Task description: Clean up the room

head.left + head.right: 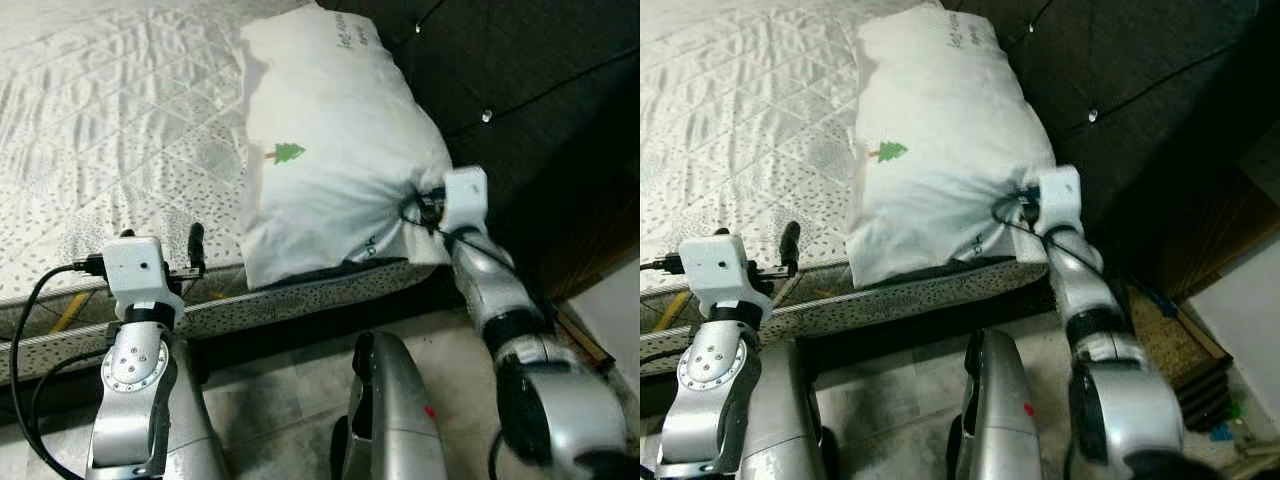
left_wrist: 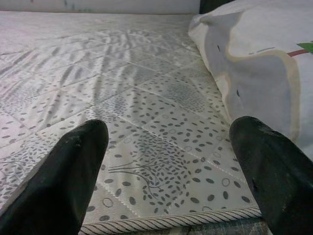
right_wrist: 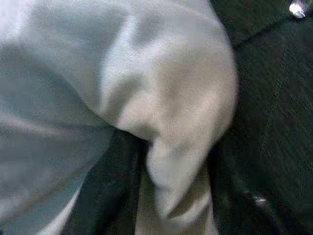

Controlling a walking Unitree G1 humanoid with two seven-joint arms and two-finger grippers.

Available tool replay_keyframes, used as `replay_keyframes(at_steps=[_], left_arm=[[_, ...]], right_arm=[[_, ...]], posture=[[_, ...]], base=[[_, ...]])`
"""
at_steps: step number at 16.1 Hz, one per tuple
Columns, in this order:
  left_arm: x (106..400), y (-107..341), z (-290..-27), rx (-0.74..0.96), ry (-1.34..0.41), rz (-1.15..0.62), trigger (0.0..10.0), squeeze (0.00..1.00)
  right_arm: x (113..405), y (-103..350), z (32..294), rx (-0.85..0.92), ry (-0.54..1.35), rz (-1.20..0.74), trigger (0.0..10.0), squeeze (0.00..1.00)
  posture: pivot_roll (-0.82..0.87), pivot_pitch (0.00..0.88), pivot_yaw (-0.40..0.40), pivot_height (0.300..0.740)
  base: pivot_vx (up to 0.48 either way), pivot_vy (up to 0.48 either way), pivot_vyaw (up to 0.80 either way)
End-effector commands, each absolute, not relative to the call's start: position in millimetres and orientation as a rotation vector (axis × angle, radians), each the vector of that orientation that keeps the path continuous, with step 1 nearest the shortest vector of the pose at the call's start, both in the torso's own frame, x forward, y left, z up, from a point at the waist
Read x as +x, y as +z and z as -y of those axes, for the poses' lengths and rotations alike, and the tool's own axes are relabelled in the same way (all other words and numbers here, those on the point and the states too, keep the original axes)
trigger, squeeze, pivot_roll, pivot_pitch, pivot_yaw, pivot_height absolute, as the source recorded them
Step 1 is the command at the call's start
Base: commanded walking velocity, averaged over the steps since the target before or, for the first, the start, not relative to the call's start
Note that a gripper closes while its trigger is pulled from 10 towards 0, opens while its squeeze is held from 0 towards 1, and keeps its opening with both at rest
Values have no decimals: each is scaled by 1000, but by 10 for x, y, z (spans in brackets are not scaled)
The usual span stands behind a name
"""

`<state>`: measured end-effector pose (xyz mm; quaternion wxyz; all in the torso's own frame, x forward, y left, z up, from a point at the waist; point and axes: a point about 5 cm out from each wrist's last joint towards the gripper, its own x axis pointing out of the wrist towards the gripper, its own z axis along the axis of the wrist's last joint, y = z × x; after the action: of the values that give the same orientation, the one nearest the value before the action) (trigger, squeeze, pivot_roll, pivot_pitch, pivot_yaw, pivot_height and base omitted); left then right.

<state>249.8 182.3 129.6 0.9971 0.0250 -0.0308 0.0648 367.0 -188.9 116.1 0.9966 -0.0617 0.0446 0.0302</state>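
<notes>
- A plump white fabric pillow with a small green tree print (image 1: 330, 150) lay at the head end of the bed, on the pale quilted mattress with a speckled leaf pattern (image 1: 120, 130), one long side just beside the dark tufted headboard with shiny buttons (image 1: 520, 90).
- The right gripper (image 3: 171, 176) was at the pillow's near corner, by the mattress edge; its black fingers (image 3: 112, 186) were clamped on a bunched fold of the white cloth, which puckered toward them.
- The left gripper (image 2: 171, 181) hovered at the mattress's near edge, well apart from the pillow, its two fingers spread wide with nothing between them.
- Below the bed ran a grey tiled floor (image 1: 290, 400), and the robot's silver body stood close against the bed frame.
</notes>
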Motion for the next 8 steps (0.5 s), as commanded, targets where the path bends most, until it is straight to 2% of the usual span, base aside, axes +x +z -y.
replay_keyframes(at_steps=[1, 2, 5, 8], left_arm=[[2477, 1237, -1788, 43, 107, 38, 10000, 0], [2479, 1232, -1764, 39, 103, 37, 10000, 0], [2530, 1245, -1746, 36, 82, 40, 10000, 0], [2574, 1262, -1753, 37, 77, 48, 10000, 0]], right_arm=[[3598, 1160, 1959, -74, 47, -66, 10000, 1000], [3463, 1060, 1920, 13, 44, -63, 10000, 1000], [3231, 1078, 1672, 87, 109, 21, 10000, 1000], [3122, 1163, 1547, 155, 107, 57, 10000, 1000]], posture=[[28, 52, -96, 499], [27, 44, -87, 499], [13, 40, -70, 499], [5, 38, -70, 504]], base=[[0, 0, 0], [0, 0, 0], [0, 0, 0], [0, 0, 0]])
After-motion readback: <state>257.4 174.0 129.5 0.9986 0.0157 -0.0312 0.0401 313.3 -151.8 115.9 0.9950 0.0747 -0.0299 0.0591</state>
